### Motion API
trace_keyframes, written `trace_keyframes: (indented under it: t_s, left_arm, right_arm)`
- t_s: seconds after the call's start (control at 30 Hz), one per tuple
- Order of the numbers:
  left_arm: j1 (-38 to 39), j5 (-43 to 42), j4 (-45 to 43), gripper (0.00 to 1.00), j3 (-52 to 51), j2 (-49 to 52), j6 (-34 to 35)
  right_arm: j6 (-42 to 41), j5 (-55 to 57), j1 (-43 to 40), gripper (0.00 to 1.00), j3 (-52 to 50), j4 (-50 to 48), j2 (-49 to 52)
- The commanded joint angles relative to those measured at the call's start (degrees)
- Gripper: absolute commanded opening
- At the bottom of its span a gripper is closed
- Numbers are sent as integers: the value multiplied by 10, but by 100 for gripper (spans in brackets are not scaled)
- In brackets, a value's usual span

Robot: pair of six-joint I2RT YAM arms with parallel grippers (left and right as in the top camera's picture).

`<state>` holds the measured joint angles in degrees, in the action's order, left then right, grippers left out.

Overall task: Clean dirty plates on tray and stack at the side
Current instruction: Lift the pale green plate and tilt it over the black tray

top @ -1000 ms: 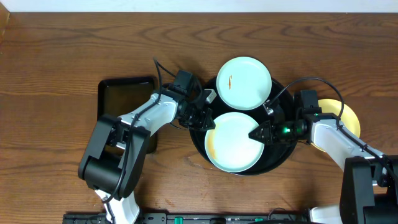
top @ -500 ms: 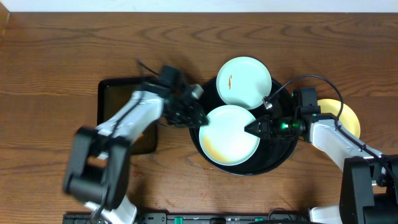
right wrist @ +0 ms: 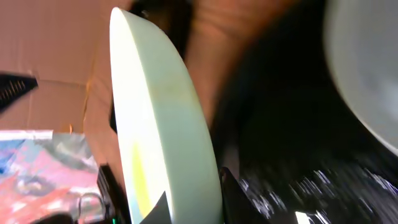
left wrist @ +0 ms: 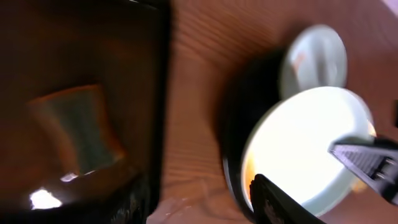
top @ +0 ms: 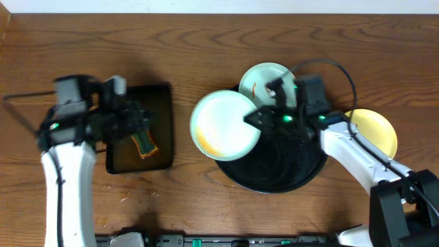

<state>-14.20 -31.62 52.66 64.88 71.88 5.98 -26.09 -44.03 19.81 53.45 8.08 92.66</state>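
While the right gripper (top: 255, 118) is clamped tight on its right edge, the first green plate (top: 221, 126) hangs tipped up over the left rim of the round tray (top: 274, 171). Part of this plate is above the round tray and part is above the table (top: 206, 48). It has a yellow-orange smear near its lower left edge. The right wrist camera sees this plate (right wrist: 161, 124) from the side, thin and slanted.

There are three plates in all. Two are pale green and one is yellow. The second green plate (top: 264, 74) lies flat at the far side of the round tray, with one small orange mark on it. The right arm hides some of it. The yellow plate (top: 376, 130) lies on the table just to the right of the round tray, partly under the right arm.

There are two trays. The round black one is in the middle. The small tray (top: 161, 110) is black with square corners and sits to the left, apart from the round one. One little orange and green block (top: 144, 144) lies in it.

The left gripper (top: 140, 127) hangs over the small tray, right by the block. Its two fingers (left wrist: 273, 202) stand apart and hold nothing. The left wrist picture is blurry.
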Motion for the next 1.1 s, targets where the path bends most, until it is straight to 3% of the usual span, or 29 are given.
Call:
trace_keyframes:
  t_s: [0.0, 0.37, 0.6, 0.7, 0.93, 1.07]
  left_arm:
    - [-42, 23, 14, 54, 8, -24, 0]
    - [-58, 23, 33, 54, 8, -34, 23]
    - [-58, 23, 35, 54, 8, -54, 23]
    - [-58, 23, 37, 54, 8, -73, 23]
    - [-58, 24, 37, 54, 8, -96, 22]
    - [-58, 24, 37, 54, 8, -95, 22]
  right_arm:
    - [-78, 82, 57, 1, 52, -36, 2]
    - [-85, 438, 261, 1, 99, -198, 32]
    - [25, 453, 312, 1, 99, -334, 117]
    - [113, 453, 324, 1, 99, -384, 142]
    - [301, 453, 339, 1, 99, -419, 140]
    - [322, 476, 343, 1, 99, -417, 133]
